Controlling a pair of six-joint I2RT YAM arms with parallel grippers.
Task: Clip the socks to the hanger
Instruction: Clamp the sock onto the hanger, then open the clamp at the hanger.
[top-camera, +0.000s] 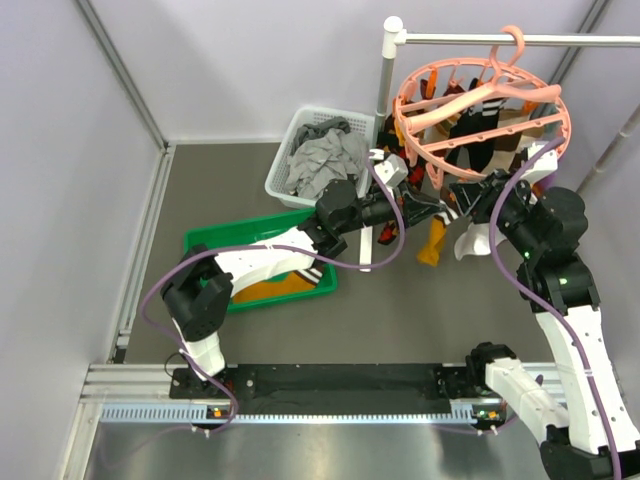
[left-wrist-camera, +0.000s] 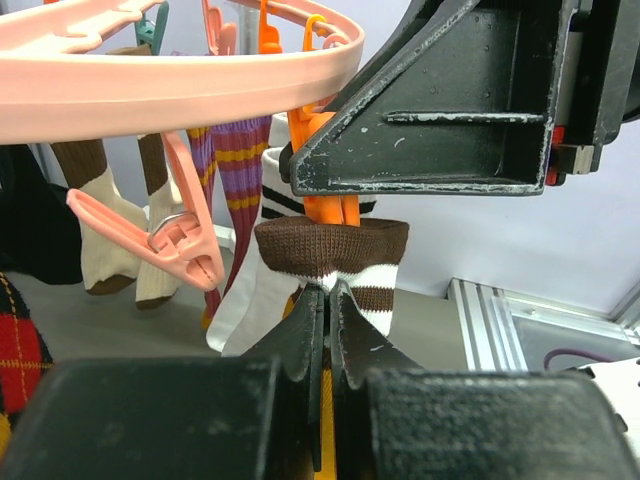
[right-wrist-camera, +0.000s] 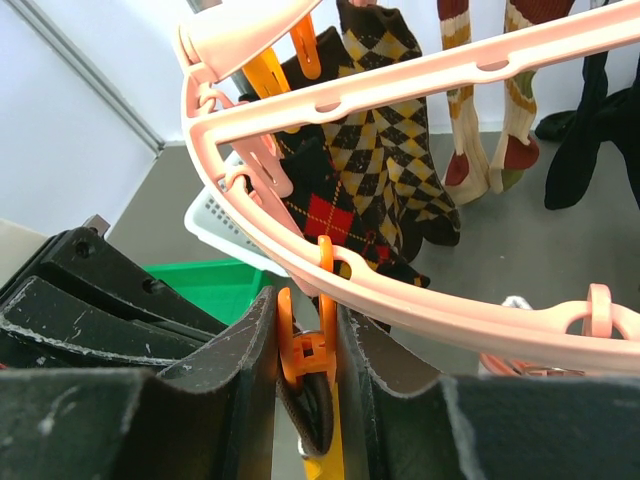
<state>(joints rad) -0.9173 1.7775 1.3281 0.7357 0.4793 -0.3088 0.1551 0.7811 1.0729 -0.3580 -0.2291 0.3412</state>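
Left wrist view: the left gripper (left-wrist-camera: 327, 300) clamps the sock (left-wrist-camera: 335, 250), cuff upright just above its tips. Directly above, the right gripper (right-wrist-camera: 308, 320) squeezes the orange clip (left-wrist-camera: 330, 212), probably straddling the cuff.

We see salmon-pink ring hanger (left-wrist-camera: 150, 85) hung tilted by top hook (top-camera: 513, 40); sock (left-wrist-camera: 335, 245), brown white-striped cuff up, at orange rim clip (left-wrist-camera: 330, 210); white black-striped sock (left-wrist-camera: 250, 300) hanging just beside.

The salmon-pink ring hanger (top-camera: 478, 97) hangs by its hook from the white rail (top-camera: 520, 40), socks (top-camera: 465, 130) clipped round its rim, while the left gripper (top-camera: 440, 210) and right gripper (top-camera: 490, 190) meet under its near edge, a mustard-orange sock (top-camera: 432, 245) dangling just below them.
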